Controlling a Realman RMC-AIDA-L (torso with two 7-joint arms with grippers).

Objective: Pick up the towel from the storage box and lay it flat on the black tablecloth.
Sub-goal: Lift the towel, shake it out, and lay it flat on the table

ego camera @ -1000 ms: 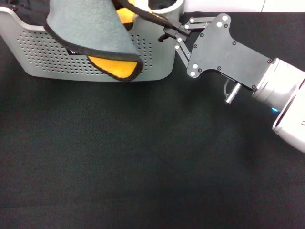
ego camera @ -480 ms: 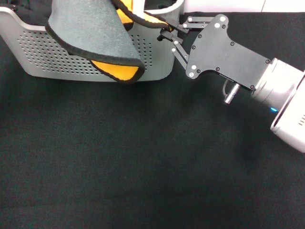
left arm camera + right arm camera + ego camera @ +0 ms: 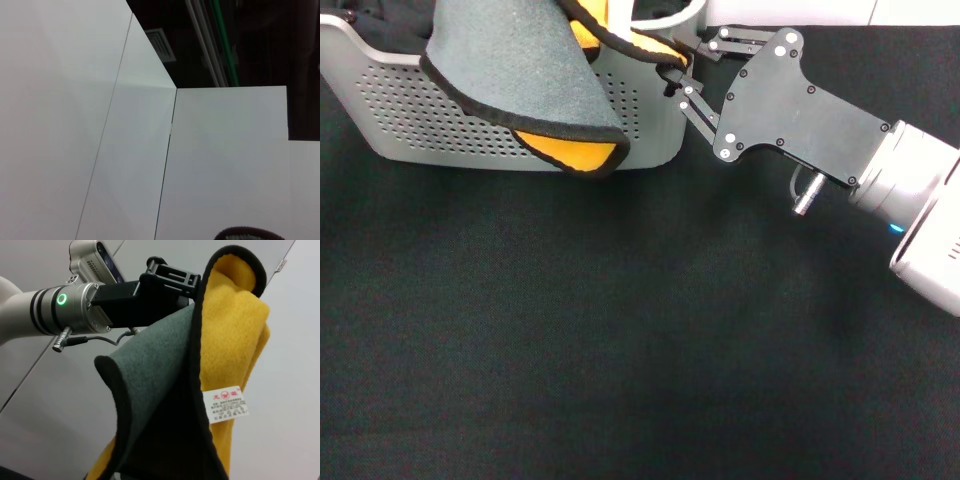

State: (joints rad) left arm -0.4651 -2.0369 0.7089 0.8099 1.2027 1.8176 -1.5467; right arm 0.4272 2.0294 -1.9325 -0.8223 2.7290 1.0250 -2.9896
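The towel (image 3: 510, 70) hangs bunched over the storage box (image 3: 410, 110), grey-teal face outward, with yellow-orange back showing at its lower fold. My right gripper (image 3: 678, 68) reaches in from the right and is slightly open at the towel's black-hemmed edge by the box's right corner. In the right wrist view the towel (image 3: 160, 365) drapes close to the camera. My left gripper (image 3: 192, 285) is shut on its upper corner. The left arm is outside the head view. The black tablecloth (image 3: 620, 330) spreads in front of the box.
The storage box stands at the tablecloth's far left edge, against a white wall (image 3: 100, 125). A white care label (image 3: 226, 404) is sewn on the towel's hem. The right arm's silver wrist (image 3: 910, 190) hovers over the tablecloth's right side.
The towel's hanging fold has drifted slightly right and down over the box front. The right gripper has barely shifted and is opening slightly.
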